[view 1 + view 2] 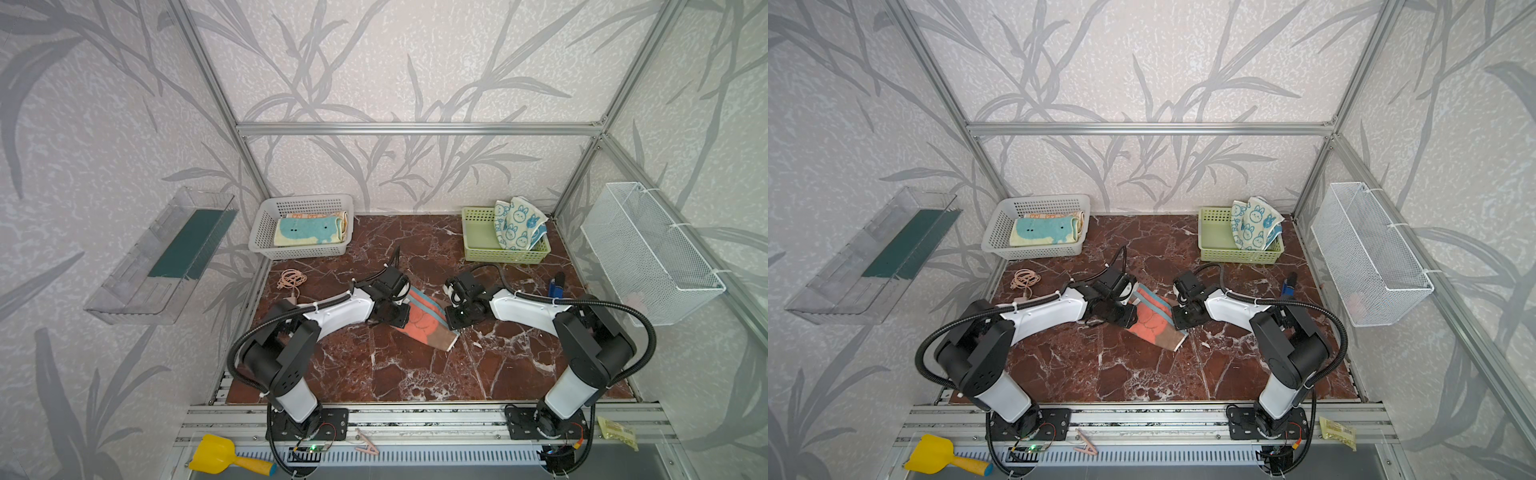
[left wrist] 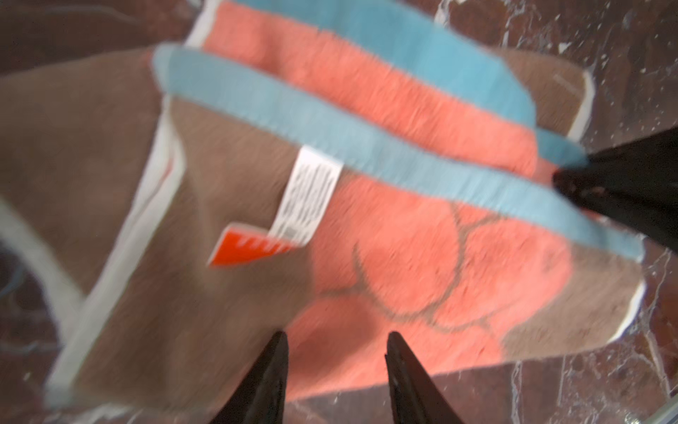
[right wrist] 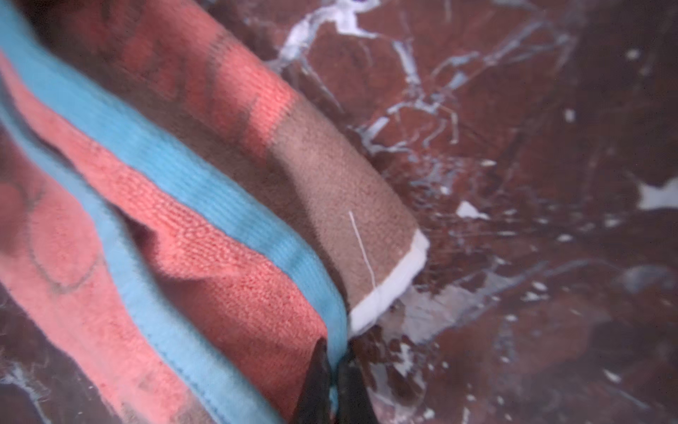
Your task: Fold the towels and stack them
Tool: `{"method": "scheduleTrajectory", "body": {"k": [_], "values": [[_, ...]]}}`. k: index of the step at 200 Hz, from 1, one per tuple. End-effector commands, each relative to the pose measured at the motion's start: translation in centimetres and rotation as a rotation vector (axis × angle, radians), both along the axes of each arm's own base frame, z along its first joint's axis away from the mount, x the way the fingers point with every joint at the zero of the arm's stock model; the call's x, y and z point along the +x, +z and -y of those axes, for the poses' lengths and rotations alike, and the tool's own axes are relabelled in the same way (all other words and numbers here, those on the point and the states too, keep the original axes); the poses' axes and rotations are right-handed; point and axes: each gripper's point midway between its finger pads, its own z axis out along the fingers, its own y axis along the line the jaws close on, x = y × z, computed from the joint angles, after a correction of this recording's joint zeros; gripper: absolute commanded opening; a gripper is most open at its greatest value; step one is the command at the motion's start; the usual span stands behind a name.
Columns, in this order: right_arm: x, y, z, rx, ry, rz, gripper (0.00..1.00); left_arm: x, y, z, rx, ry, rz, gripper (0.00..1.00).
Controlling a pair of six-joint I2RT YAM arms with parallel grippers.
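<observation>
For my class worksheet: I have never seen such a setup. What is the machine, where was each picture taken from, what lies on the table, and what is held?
Two robot arms stand at a marble table. Two pictures look down from overhead; the two close-ups come from a camera on each wrist. A brown towel with pink and blue lies between the arms. The right tool pinches its blue edge; the left tool hangs open over it. Behind, a white basket holds folded towels, a green basket a bunny towel.
</observation>
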Motion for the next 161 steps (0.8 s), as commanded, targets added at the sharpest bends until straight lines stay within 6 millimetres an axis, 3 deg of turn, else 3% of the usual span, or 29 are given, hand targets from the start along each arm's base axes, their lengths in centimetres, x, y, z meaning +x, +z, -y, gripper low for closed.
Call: {"method": "scheduleTrajectory", "body": {"k": [1, 24, 46, 79, 99, 135, 161], "values": [[0.7, 1.4, 2.6, -0.114, -0.009, 0.053, 0.0, -2.5, -1.2, -3.9, 0.091, 0.072, -0.019, 0.46], [1.0, 2.3, 2.6, -0.108, -0.003, 0.081, 0.0, -4.8, -1.8, -6.5, 0.123, 0.125, -0.029, 0.46], [1.0, 3.2, 1.9, -0.069, 0.012, 0.122, 0.0, -4.3, 0.1, -7.2, 0.096, 0.197, 0.048, 0.46], [0.8, 3.4, 1.9, -0.078, 0.026, 0.129, 0.0, 0.7, 5.1, -4.4, -0.037, 0.207, 0.197, 0.48], [0.6, 3.1, 1.8, -0.085, 0.034, 0.122, 0.0, 4.3, 6.7, -1.9, -0.038, 0.163, 0.2, 0.5], [0.3, 2.7, 2.1, -0.1, 0.037, 0.119, 0.0, 10.2, 5.6, 0.9, 0.025, 0.162, 0.104, 0.54], [0.2, 2.3, 2.4, -0.119, 0.039, 0.116, 0.0, 12.8, 3.6, 2.2, 0.061, 0.175, 0.051, 0.55]]}}
